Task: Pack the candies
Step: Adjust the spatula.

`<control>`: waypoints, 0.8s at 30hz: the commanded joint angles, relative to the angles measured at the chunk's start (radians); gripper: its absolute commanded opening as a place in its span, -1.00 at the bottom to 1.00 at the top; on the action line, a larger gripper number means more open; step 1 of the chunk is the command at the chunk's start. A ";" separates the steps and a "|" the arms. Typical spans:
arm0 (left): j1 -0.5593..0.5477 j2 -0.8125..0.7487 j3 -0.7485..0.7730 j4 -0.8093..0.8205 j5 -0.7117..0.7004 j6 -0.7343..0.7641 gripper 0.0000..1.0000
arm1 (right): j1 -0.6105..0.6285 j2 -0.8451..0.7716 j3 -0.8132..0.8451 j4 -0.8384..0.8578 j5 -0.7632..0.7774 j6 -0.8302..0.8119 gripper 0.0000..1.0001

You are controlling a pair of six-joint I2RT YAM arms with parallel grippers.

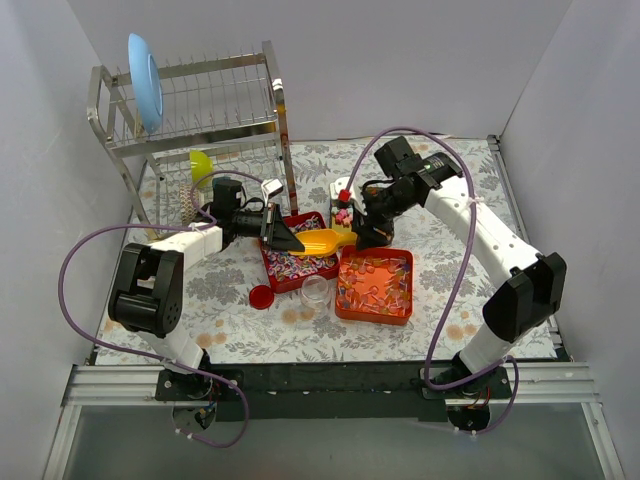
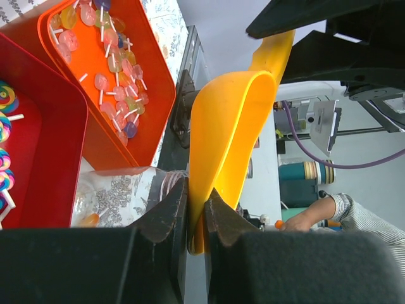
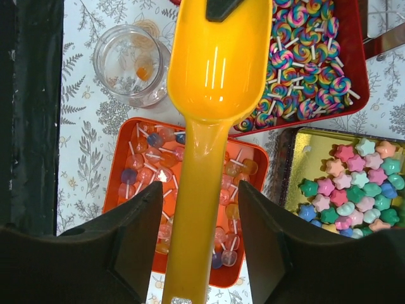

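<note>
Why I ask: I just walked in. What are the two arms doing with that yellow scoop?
The left gripper is shut on the bowl rim of the empty yellow scoop, holding it above the red tray of swirl lollipops and the orange tray of clear-wrapped lollipops. The right gripper has its jaws open on either side of the handle, not gripping it. It looks like a handover. The clear jar is nearly empty, and a red lid lies nearby.
</note>
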 commanded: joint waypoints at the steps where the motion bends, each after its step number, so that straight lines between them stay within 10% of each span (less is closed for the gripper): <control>1: 0.008 -0.029 0.021 0.030 0.020 -0.016 -1.00 | 0.016 -0.039 -0.030 0.075 0.004 0.033 0.11; 10: 0.011 -0.028 0.009 0.053 0.017 -0.045 -1.00 | 0.039 -0.106 -0.101 0.206 0.032 0.107 -0.03; 15: 0.017 -0.019 0.006 0.078 0.020 -0.068 -1.00 | 0.053 -0.119 -0.117 0.218 0.070 0.103 -0.77; 22: 0.092 -0.078 0.035 -0.178 -0.223 0.070 0.41 | 0.050 -0.073 0.013 0.119 0.214 -0.034 -0.97; 24: 0.121 -0.130 -0.009 -0.189 -0.317 0.032 0.42 | 0.050 -0.039 0.102 0.036 0.293 -0.112 -0.97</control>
